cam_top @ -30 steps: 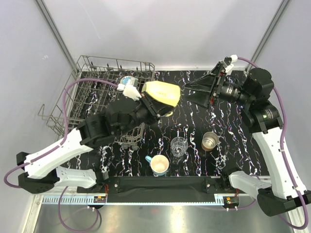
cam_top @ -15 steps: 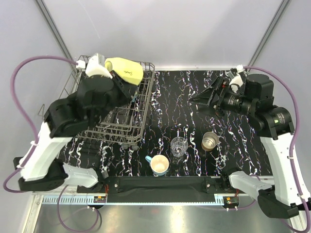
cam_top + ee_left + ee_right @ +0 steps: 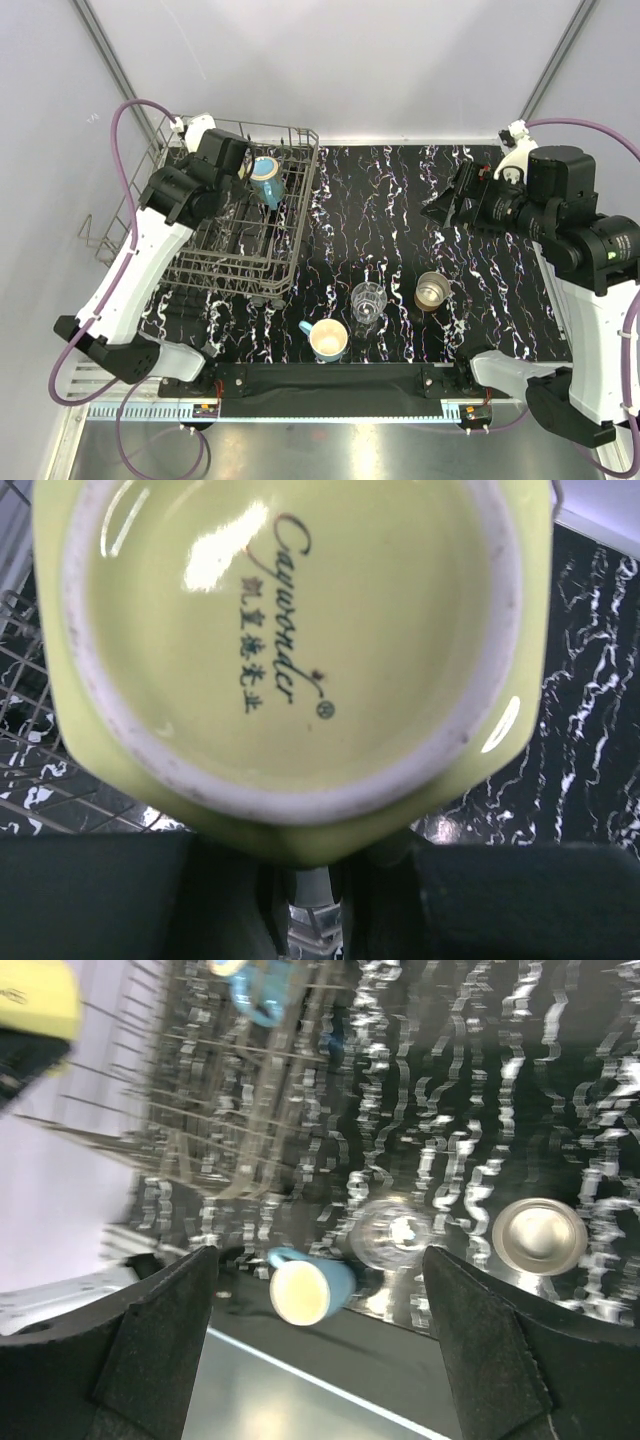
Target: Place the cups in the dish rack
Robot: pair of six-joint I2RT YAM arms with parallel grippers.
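Black, white-veined bench [image 3: 400,180] carries the whole scene, with the dish rack [image 3: 215,255] of thin grey wire on its left part. Nearest the arm bases, the cream-lined mug [image 3: 329,341] stands upright on the bench just right of the rack's near right corner, its handle turned back toward the rack. A little farther right of the rack stands the clear glass tumbler [image 3: 368,300], also upright. Farther right again, well apart from the rack, sits the metal cup [image 3: 432,291], mouth up.

Inside the rack, toward its far right corner, a blue mug [image 3: 266,182] lies tilted among the tines.

Over the rack's far end the left tool [image 3: 310,875] is clamped together on a yellow-green cup [image 3: 290,650]. The cup's pale underside with its printed lettering fills the wrist view, with rack wire on one side and bench on the other. From above, the arm hides this cup, and whether it touches the wire cannot be told.

Well right of the rack, level with its middle, the right tool [image 3: 318,1252] hangs above the bench. Its fingers are spread wide apart with nothing between them.
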